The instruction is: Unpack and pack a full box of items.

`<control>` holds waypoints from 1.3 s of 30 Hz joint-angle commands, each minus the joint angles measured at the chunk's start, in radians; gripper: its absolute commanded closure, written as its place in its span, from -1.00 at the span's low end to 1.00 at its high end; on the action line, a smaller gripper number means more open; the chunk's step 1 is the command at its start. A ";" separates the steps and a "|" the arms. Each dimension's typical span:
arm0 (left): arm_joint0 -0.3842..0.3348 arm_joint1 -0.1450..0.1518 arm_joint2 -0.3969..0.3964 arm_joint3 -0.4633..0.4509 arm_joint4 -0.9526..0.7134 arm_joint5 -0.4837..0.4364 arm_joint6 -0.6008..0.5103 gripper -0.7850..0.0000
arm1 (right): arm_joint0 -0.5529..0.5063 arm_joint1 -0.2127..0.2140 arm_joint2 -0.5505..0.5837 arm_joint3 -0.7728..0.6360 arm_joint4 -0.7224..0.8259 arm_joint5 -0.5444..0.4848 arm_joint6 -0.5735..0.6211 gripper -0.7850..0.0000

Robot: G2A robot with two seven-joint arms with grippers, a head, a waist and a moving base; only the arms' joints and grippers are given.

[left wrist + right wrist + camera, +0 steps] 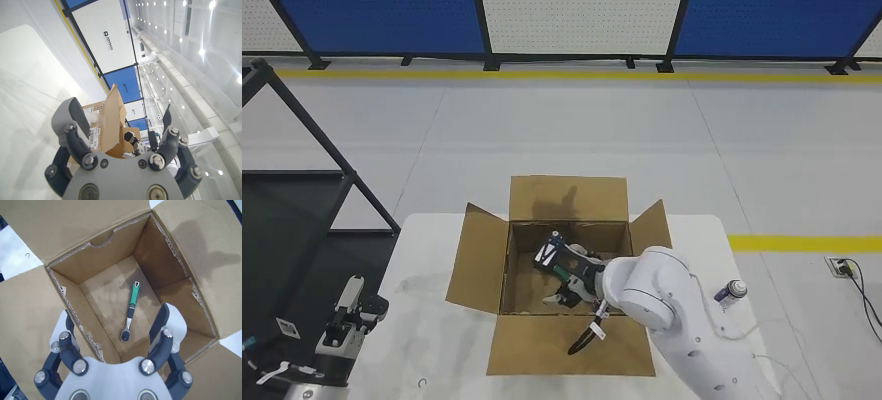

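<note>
The cardboard box (525,268) stands open in the middle of the white table, all its flaps folded out. On its floor lies a ratchet wrench (131,308) with a green and black handle, the only item inside. My right gripper (115,321) hangs open above the box mouth, over the wrench and apart from it; in the top view this gripper (567,272) covers the wrench. My left gripper (122,117) is open and holds nothing. It sits low at the table's near left corner (354,305), facing the box's side (113,113).
A small spray can (730,291) stands on the table to the right of the box. A black metal rack (302,190) borders the table on the left. Bare tabletop (422,340) lies between the left arm and the box.
</note>
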 commanded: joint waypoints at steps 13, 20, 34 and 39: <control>0.000 0.000 0.000 0.000 0.000 0.000 0.000 -1.00 | -0.442 0.090 0.502 -0.595 -0.018 -0.073 -0.248 -1.00; 0.000 0.000 0.000 0.000 0.000 0.000 0.000 -1.00 | -0.729 0.106 0.790 -0.742 -0.009 -0.018 -0.406 -1.00; 0.000 0.000 0.000 0.000 0.000 0.000 0.000 -1.00 | -0.883 0.111 0.926 -0.546 -0.120 0.256 -0.385 -1.00; 0.000 0.000 0.000 0.000 0.000 0.000 0.000 -1.00 | -0.883 0.111 0.926 -0.546 -0.120 0.256 -0.385 -1.00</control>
